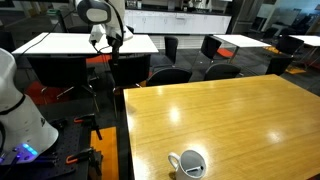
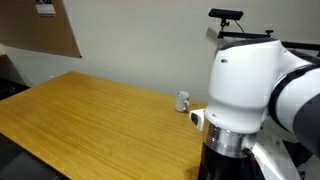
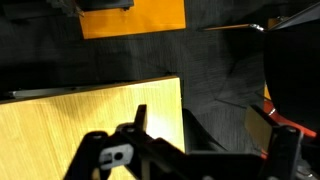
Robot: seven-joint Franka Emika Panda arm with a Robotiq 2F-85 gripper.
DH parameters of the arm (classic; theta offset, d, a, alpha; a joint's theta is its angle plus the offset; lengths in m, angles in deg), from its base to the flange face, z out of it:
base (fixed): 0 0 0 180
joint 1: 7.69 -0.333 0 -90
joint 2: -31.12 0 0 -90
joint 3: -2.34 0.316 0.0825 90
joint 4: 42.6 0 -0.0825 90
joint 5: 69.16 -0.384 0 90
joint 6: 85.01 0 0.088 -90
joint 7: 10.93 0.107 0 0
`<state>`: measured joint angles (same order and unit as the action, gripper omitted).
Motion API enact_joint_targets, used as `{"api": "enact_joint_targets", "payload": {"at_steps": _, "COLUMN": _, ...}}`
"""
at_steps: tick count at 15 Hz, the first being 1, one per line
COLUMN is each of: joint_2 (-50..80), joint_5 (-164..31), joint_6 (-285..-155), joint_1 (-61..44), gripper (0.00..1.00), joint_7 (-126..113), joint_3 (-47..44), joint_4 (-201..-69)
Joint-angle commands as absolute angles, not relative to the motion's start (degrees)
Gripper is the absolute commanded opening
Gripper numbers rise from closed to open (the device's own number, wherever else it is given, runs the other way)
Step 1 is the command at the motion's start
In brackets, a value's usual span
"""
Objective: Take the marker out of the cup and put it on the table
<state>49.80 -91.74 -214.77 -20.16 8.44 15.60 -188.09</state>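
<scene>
Your gripper (image 3: pixel 212 140), wrist view: fingers (image 3: pixel 140 118) spread wide, nothing between them. It hangs over dark floor just off a corner of the table (image 3: pixel 80 120), and no cup shows in that view. The cup (image 1: pixel 190 162) stands upright on the table close to one edge; the same cup (image 2: pixel 183 100) reads likewise in both exterior views, well apart from the fingers. The marker is small but visible in exterior view 1. Judged to sit inside the cup, so its long axis cannot be read; assume upright or leaning on the rim. The coming move turns on carrying the fingers inward over the tabletop to above the cup mouth, then descending. Count: one arm, one gripper, one cup, one yellow table, one marker.
</scene>
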Motion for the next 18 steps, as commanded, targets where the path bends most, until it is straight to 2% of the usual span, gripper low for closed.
{"api": "enact_joint_targets", "payload": {"at_steps": 1, "joint_2": 50.5, "joint_5": -89.9, "joint_6": -218.8, "joint_1": -19.0, "gripper": 1.00, "joint_7": 10.4, "joint_3": 16.0, "joint_4": -188.1}}
{"api": "enact_joint_targets", "payload": {"at_steps": 8, "joint_2": 52.6, "joint_5": -78.2, "joint_6": -230.9, "joint_1": -11.7, "gripper": 1.00, "joint_7": 24.4, "joint_3": 17.5, "joint_4": -189.0}}
{"api": "enact_joint_targets", "payload": {"at_steps": 18, "joint_2": 60.6, "joint_5": -63.8, "joint_6": -230.2, "joint_1": -0.4, "gripper": 1.00, "joint_7": 38.2, "joint_3": 16.2, "joint_4": -190.5}}
